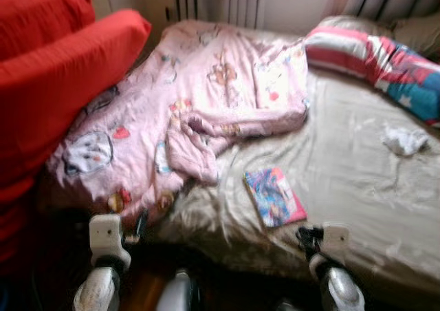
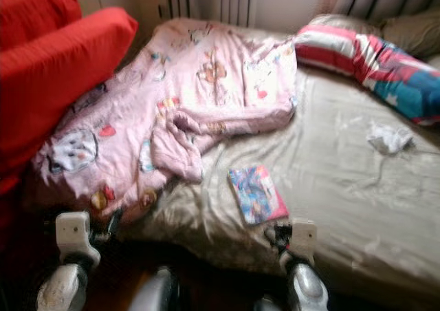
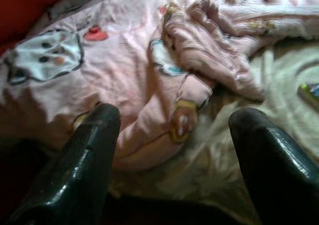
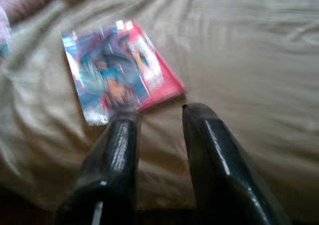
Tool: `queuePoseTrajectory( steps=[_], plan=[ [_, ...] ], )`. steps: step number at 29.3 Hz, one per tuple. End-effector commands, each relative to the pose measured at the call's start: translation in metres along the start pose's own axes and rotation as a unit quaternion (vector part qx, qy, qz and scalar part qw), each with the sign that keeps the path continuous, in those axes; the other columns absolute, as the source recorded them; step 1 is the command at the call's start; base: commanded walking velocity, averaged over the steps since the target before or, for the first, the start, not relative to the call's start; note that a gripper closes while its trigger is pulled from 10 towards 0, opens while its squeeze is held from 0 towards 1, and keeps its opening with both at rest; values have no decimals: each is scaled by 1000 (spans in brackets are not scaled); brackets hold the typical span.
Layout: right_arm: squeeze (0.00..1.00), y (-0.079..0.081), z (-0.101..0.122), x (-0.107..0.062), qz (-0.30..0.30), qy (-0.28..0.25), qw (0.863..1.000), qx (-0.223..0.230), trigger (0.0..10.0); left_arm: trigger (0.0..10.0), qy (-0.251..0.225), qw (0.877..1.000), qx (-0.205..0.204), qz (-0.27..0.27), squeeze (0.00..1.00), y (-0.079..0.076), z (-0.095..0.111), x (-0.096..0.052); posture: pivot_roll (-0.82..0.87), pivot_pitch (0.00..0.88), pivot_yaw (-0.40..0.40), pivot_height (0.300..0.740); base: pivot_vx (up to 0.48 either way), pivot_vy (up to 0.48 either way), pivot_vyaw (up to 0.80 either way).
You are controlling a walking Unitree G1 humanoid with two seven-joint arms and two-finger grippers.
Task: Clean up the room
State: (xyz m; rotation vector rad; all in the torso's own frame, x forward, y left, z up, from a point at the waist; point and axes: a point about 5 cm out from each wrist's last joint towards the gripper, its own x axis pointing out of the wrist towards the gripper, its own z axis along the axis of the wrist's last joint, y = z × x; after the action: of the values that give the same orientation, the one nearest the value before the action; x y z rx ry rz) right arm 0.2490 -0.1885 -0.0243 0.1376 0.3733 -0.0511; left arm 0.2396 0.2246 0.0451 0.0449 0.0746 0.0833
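While right gripper (image 4: 157,110) is hovering near book (image 4: 119,68) on bed (image 1: 357,180), fingers slightly apart, left gripper (image 3: 172,120) gaping beside blanket (image 1: 206,98); flat book risking sliding away.

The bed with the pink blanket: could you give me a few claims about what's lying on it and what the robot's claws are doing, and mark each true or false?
1. A glossy colourful book lies flat on the beige bed sheet. True.
2. The right gripper is clamped on that book. False: its fingers hover just short of the book's edge, holding nothing.
3. The pink patterned blanket is spread smooth and flat. False: it lies rumpled, with a bunched fold near its middle.
4. The left gripper is open, pointed at the blanket's lower edge. True.
5. A small crumpled white cloth lies on the sheet near the striped red, white and blue pillow. True.
6. The big red cushions sit on the robot's right. False: on its left.
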Motion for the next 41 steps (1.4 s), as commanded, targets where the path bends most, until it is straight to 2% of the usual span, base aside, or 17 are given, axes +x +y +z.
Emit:
queuePoseTrajectory(
  steps=[1, 17, 21, 27, 41],
  plan=[
    [0, 0, -1, 0, 0, 3, 1000, 0, 10000, 10000, 11, 1000, -3, -1, 0, -1, -4, -3, 93, 103, -24, 652, 0, 0, 0],
    [0, 7, -3, 0, 15, 10, 1000, -13, 10000, 10000, 10, 1000, 2, -9, 0, -2, -3, -2, 94, 104, -19, 652, 0, 0, 33],
    [0, 8, -4, 0, 17, 11, 1000, -13, 10000, 10000, 10, 1000, 2, -11, 0, -2, -3, -1, 94, 103, -18, 652, 242, 0, 713],
    [0, 8, -2, 1, 13, 7, 1000, 2, 10000, 10000, 10, 1000, 4, -12, 0, -3, -3, -1, 94, 101, -18, 652, 254, 0, 0],
    [0, 8, -1, 2, 11, 7, 1000, 2, 10000, 10000, 9, 1000, 8, -18, 0, -4, -2, 2, 90, 99, -15, 652, 273, 0, 0]
  ],
)
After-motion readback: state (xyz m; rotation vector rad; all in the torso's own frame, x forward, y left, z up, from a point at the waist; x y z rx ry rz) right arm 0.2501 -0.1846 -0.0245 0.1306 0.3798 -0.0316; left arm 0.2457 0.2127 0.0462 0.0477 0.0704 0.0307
